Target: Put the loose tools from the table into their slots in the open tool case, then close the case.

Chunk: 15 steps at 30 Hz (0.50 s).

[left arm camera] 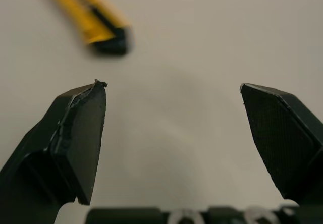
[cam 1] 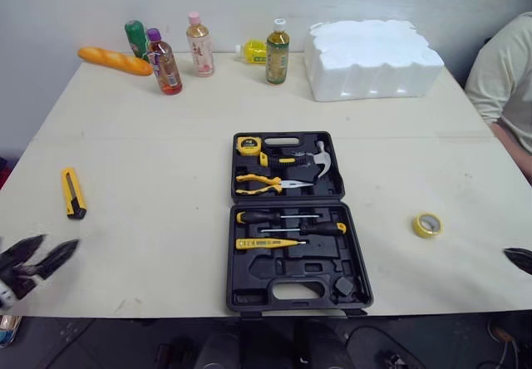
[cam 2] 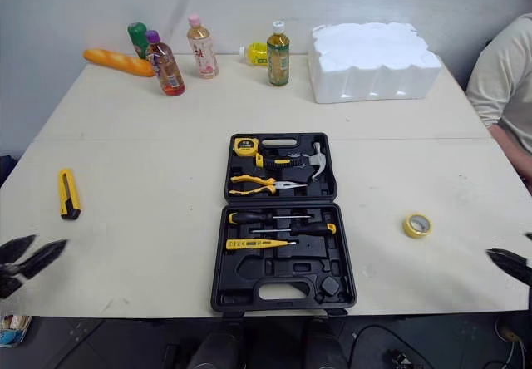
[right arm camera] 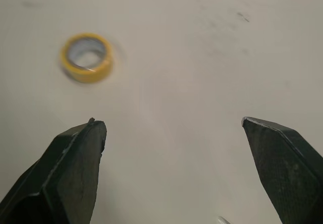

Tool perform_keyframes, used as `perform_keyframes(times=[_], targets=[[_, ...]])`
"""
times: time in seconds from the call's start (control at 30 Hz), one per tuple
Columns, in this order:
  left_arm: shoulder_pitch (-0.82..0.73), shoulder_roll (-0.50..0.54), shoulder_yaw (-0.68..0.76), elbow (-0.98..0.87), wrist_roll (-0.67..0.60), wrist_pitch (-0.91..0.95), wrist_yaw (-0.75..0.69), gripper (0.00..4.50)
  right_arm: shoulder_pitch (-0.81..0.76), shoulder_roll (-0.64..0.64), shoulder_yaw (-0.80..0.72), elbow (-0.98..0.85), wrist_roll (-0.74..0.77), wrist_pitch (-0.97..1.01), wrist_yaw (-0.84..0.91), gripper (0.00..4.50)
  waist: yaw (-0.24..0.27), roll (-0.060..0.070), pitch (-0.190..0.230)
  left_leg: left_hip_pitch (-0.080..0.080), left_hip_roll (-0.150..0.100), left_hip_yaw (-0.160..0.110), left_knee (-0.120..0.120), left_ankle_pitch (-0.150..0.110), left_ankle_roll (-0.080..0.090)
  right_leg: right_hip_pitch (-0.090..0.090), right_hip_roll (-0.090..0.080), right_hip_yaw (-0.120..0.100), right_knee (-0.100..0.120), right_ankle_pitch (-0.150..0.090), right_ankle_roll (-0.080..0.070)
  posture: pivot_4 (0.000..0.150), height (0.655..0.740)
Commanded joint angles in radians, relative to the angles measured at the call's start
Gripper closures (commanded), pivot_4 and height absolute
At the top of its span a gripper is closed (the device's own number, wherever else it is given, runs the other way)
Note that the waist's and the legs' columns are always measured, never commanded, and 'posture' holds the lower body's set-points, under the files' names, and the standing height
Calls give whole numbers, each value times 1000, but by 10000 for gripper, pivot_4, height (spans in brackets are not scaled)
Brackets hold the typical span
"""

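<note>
The left gripper (left arm camera: 171,98) and right gripper (right arm camera: 171,125) are being held spread, empty. The utility knife (cam 1: 73,193) is lying left of the tool case (cam 1: 287,219) — likely light, rigid, slick — best pinched across its middle.

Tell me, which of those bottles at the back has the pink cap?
The pale bottle standing between the purple-capped bottle of reddish drink and the yellow bottle. No other cap there is pink.
</note>
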Motion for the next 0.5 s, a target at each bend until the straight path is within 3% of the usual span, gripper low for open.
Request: perform_keyframes(times=[0.03, 0.3, 0.43, 0.5], targets=[[24, -30, 23, -56, 16, -21, 81, 446, -77, -27, 2, 93, -14, -59, 5, 0, -1, 1, 0, 0, 0, 0, -1, 0, 0, 0, 0, 0, -1, 0, 0, 1500, 7383], [-51, -103, -84, -305, 23, 86, 294, 446, -213, -33, 70, -24, 63, 22, 69, 0, -4, 4, -2, 0, 0, 0, -3, 0, -2, -1, 0, 0, 0, 4, 7, 1500, 7383], [-231, -133, -108, -361, 27, 254, 539, 446, -269, -87, 100, -244, 245, 184, 174, 0, -5, 7, -2, 0, 0, 0, -2, 0, -2, -1, 1, 0, 0, 9, 16, 1500, 7383], [-335, -105, -99, -309, 68, 347, 654, 446, -364, -99, 118, -259, 339, 265, 166, 0, -9, 6, -2, 0, 0, -1, -1, 1, -3, -1, 2, -1, 3, 10, 17, 1500, 7383]])
